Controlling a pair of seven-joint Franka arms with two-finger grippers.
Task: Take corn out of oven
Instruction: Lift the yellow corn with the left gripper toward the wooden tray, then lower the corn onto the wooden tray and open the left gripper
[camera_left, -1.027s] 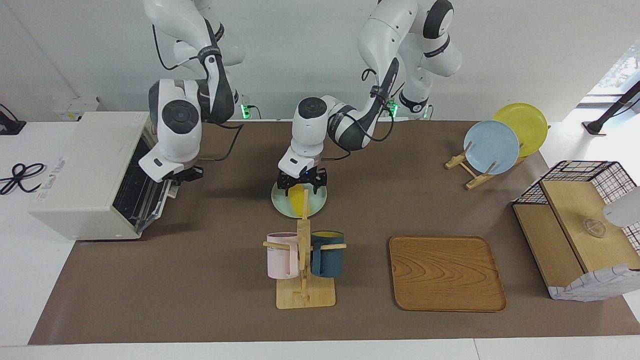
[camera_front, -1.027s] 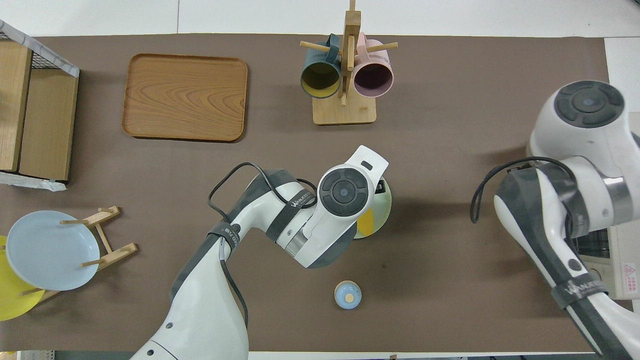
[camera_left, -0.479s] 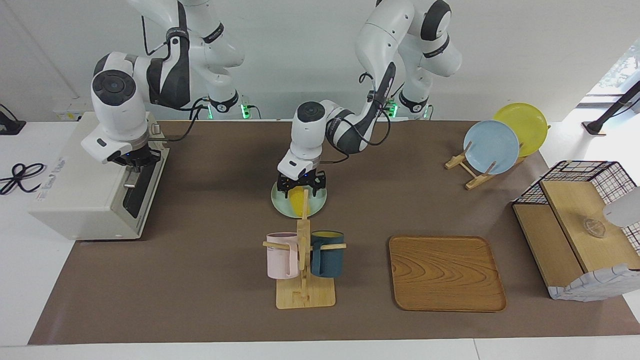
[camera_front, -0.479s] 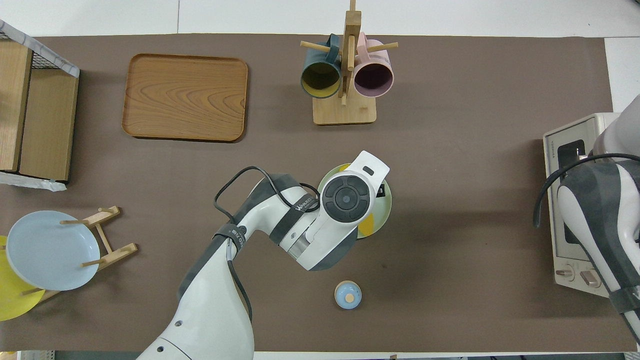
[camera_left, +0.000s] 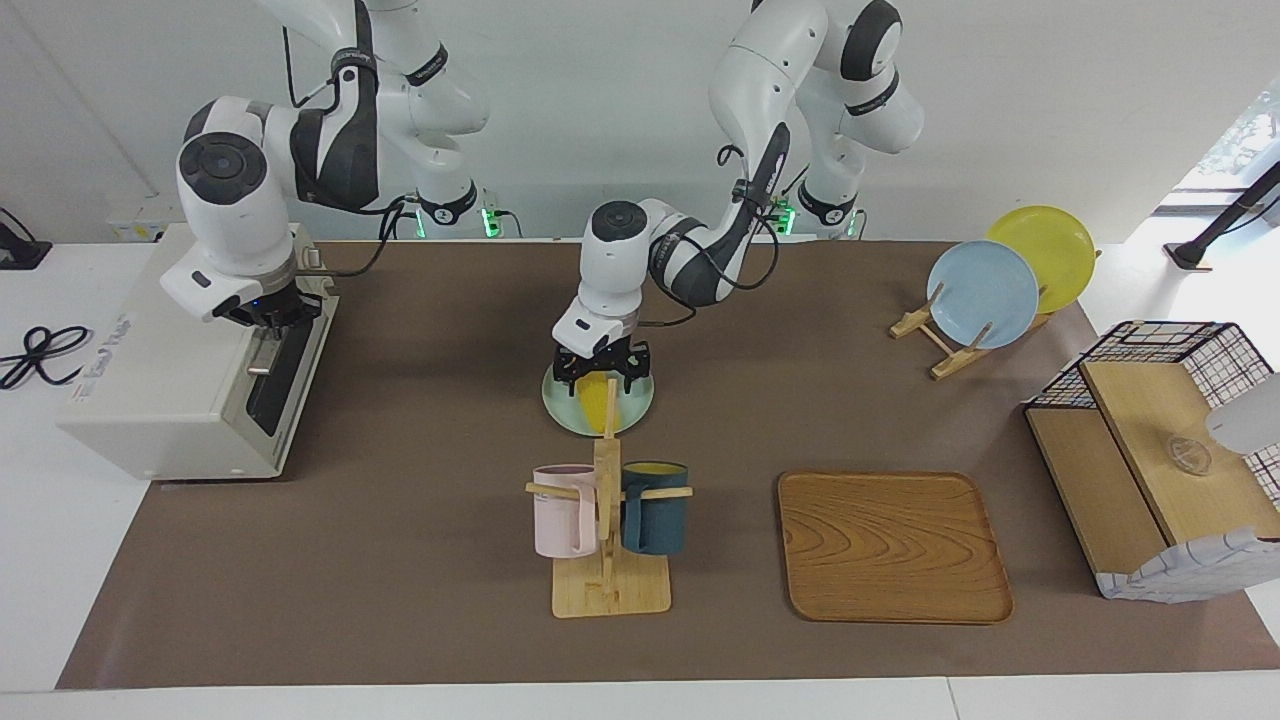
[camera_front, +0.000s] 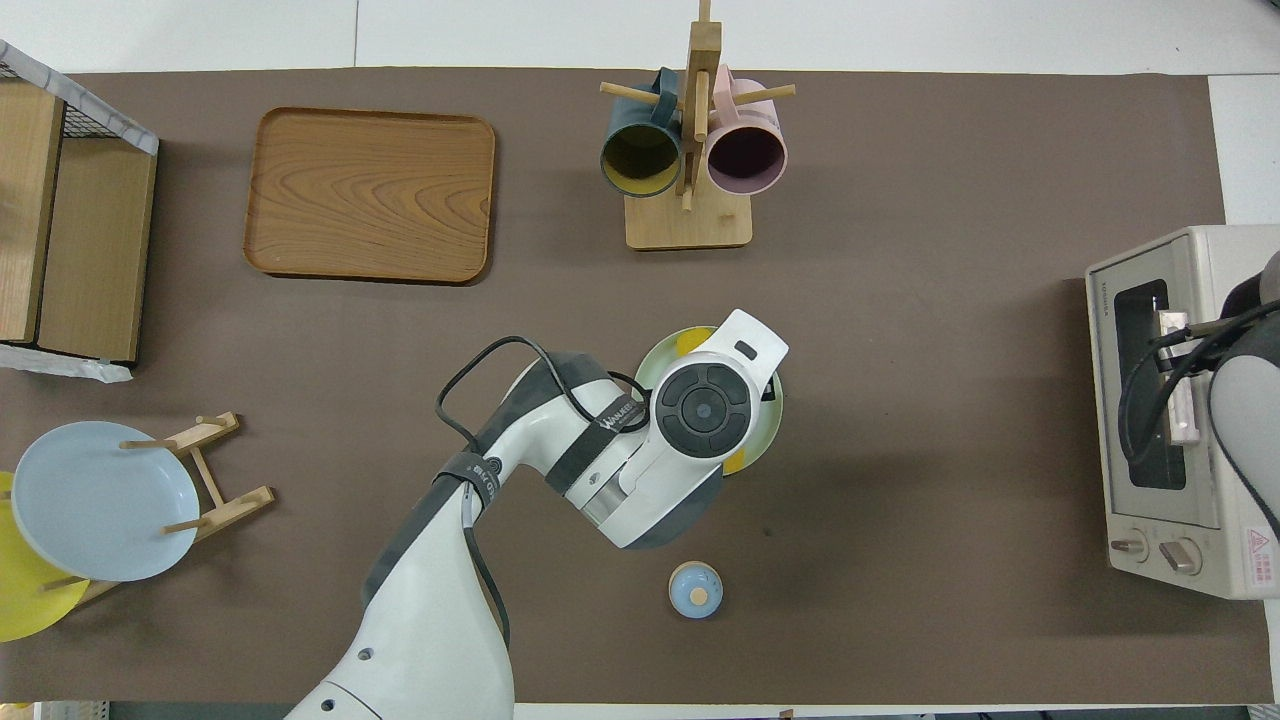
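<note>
Bright yellow tapered corn cob (camera_left: 598, 400) lay on a pale green round plate (camera_left: 630, 408) mid-surface, nearer the robots than the wooden mug rack (camera_left: 608, 540). Left hand (camera_left: 599, 371) sat just above the cob, fingers spread, nothing gripped. Boxy off-white toaster oven (camera_left: 160, 390) stood at the right arm's end, door shut. Right hand (camera_left: 268, 322) was at the door's handle; grip state unreadable.

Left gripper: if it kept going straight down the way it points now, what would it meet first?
The corn lying on the pale green plate. The left gripper points down right over it; whether it already touches is unclear.
</note>
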